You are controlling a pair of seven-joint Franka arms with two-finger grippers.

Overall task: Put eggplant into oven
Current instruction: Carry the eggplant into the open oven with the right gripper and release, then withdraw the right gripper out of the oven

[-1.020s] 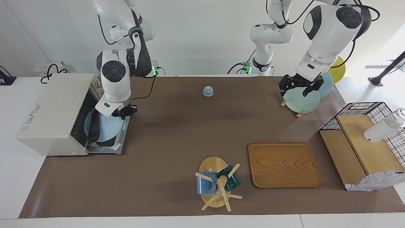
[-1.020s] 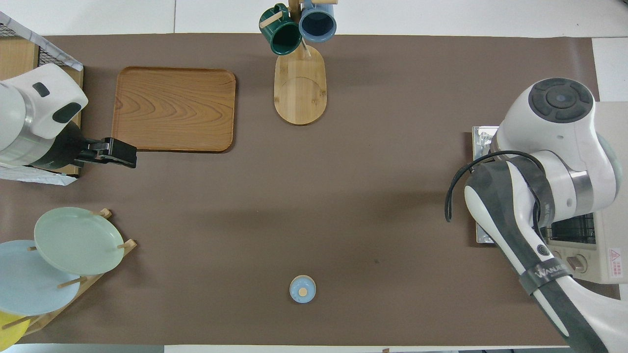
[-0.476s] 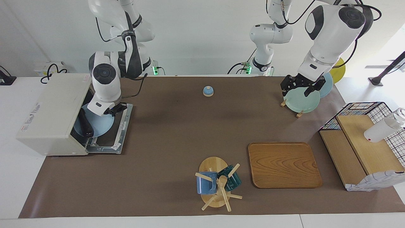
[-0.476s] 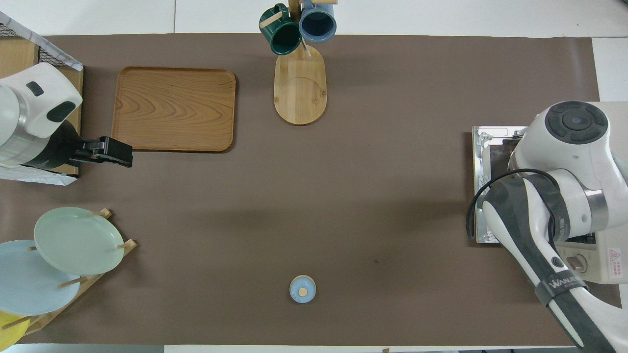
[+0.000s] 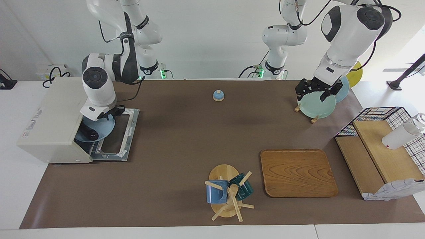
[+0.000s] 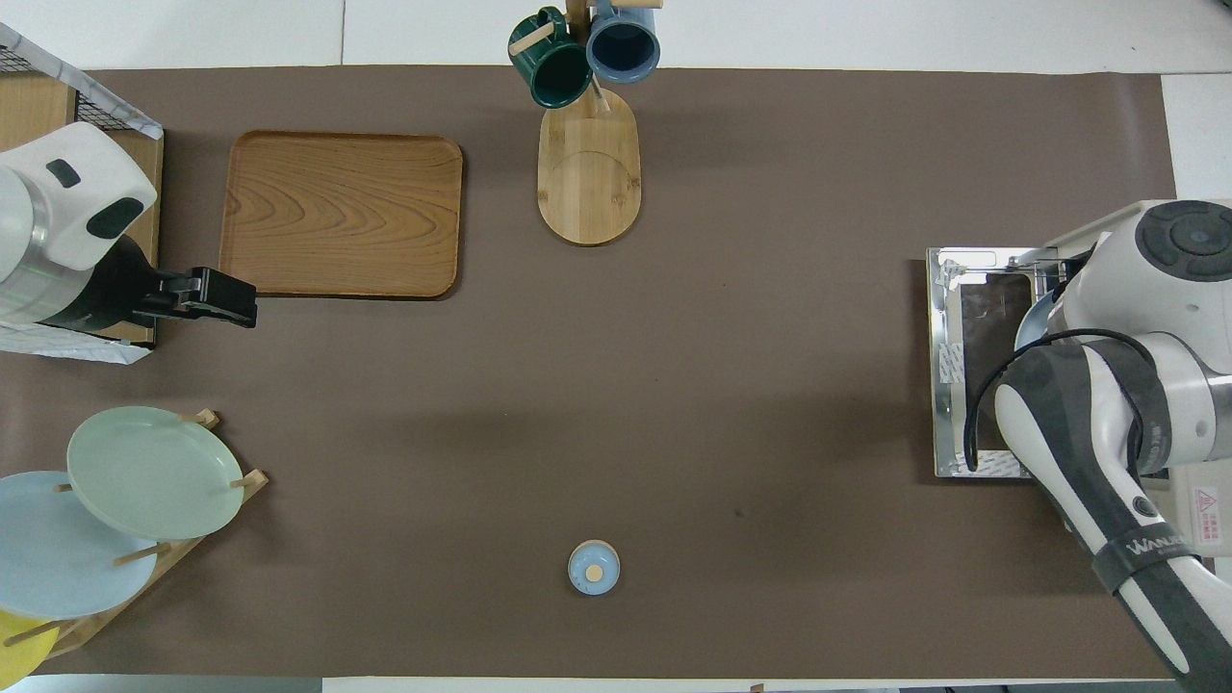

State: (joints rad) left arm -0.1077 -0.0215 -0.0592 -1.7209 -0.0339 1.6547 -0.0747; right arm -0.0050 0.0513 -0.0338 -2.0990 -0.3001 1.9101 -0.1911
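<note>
The off-white oven stands at the right arm's end of the table, its glass door dropped flat onto the mat. A light blue plate sits half inside the oven's mouth. The dark eggplant lies on the plate, mostly under the oven's roof. My right gripper is at the plate's outer rim, over the door. In the overhead view the right arm hides it, and only the plate's edge shows. My left gripper hangs open and empty high between the plate rack and the wooden tray.
A rack with a green plate and other plates stands at the left arm's end, beside a wire basket holding boards. A wooden tray, a mug tree and a small blue bell sit on the brown mat.
The right arm moved toward the oven, and the plate with the eggplant slid from the open door deeper into the oven's mouth. The left arm barely shifted.
</note>
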